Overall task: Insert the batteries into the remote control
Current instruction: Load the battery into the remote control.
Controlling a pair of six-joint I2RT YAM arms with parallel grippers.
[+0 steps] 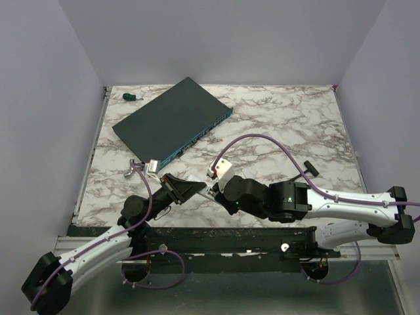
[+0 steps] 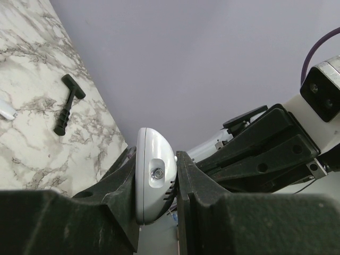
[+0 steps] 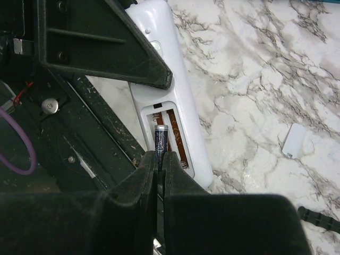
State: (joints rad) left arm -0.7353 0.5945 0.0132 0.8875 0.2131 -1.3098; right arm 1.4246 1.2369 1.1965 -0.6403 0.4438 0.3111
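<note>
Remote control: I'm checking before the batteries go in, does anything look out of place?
Nothing damaged. The remote control has its battery compartment open, and a small white panel, likely its cover, lies loose on the table, apart from it.

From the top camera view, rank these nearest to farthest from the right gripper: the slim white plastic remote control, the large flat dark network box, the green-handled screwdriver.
1. Slim white remote control: directly at the right gripper.
2. Flat dark network box: behind it, toward the left.
3. Green-handled screwdriver: far-left corner, beyond the box.
</note>
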